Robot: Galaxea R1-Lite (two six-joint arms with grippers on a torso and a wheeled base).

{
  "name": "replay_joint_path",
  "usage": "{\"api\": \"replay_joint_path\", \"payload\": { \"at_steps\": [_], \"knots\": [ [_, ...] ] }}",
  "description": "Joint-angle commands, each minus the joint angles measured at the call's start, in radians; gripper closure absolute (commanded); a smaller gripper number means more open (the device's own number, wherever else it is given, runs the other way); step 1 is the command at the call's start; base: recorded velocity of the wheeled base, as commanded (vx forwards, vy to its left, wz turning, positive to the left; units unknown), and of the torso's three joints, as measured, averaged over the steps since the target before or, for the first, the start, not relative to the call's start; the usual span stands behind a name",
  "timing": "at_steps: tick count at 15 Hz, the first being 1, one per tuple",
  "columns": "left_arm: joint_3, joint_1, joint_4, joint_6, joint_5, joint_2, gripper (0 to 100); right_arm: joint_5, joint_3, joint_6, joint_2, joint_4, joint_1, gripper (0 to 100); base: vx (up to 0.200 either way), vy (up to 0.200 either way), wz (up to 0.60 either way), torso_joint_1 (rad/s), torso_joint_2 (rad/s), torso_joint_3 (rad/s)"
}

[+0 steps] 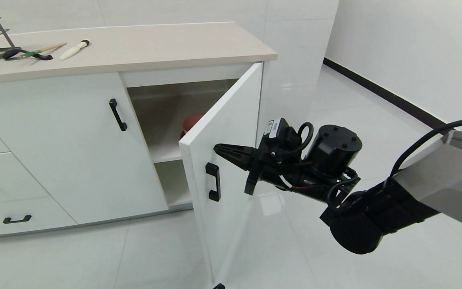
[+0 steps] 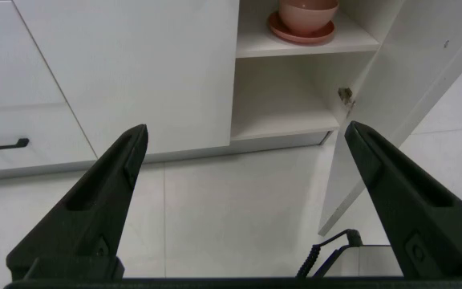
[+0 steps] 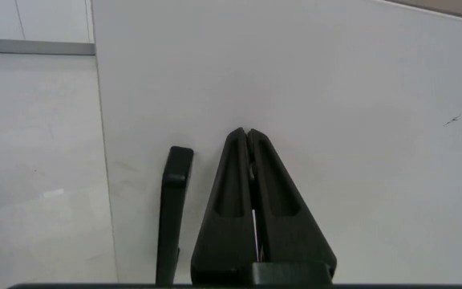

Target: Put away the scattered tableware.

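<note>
Right hand (image 1: 219,149) is clenched, fingers pressed together and holding nothing, its tip against the outer face of the cabinet door (image 1: 231,116), just beside the door handle (image 1: 213,181). The door stands about half open. Behind it, on the shelf (image 2: 359,36), a bowl (image 2: 307,11) sits on a plate (image 2: 301,30). More tableware lies well away from the door, at the far end of the worktop (image 1: 155,44): a black-headed spoon (image 1: 18,53) and a white-handled utensil (image 1: 74,49).

This looks like a door move done by pushing rather than gripping, though which way it swings I cannot tell. To do it well, keep the closed tip flat on the panel near the free edge, where leverage is best. Follow the door's arc, so the tip doesn't skid across the smooth face or catch on the handle. Go slow near the end of travel.

Left hand (image 2: 245,132) hangs released, jaws wide, low in front of the opening beside the door. It needs to stay out of the swing.
</note>
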Motion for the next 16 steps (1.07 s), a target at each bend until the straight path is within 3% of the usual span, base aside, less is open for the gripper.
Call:
{"api": "replay_joint_path", "payload": {
  "at_steps": [1,10,12,16],
  "knots": [
    [0.000,0.000,0.000,0.000,0.000,0.001,0,0.000,-0.030,-0.001,0.027,0.000,0.004,100,0.000,0.000,0.00,0.000,0.00,0.000],
    [0.000,0.000,0.000,0.000,0.000,0.001,0,0.000,-0.223,-0.002,0.182,0.000,0.026,100,0.000,0.000,0.00,0.000,0.00,0.000],
    [0.000,-0.001,0.000,0.000,0.000,0.001,0,0.000,-0.209,-0.002,0.180,0.000,0.023,100,0.000,0.000,0.00,0.000,0.00,0.000],
    [0.000,0.000,0.000,0.000,0.000,0.001,0,0.000,-0.038,-0.013,0.055,-0.008,-0.029,100,0.000,0.000,0.00,0.000,0.00,0.000]
  ]
}}
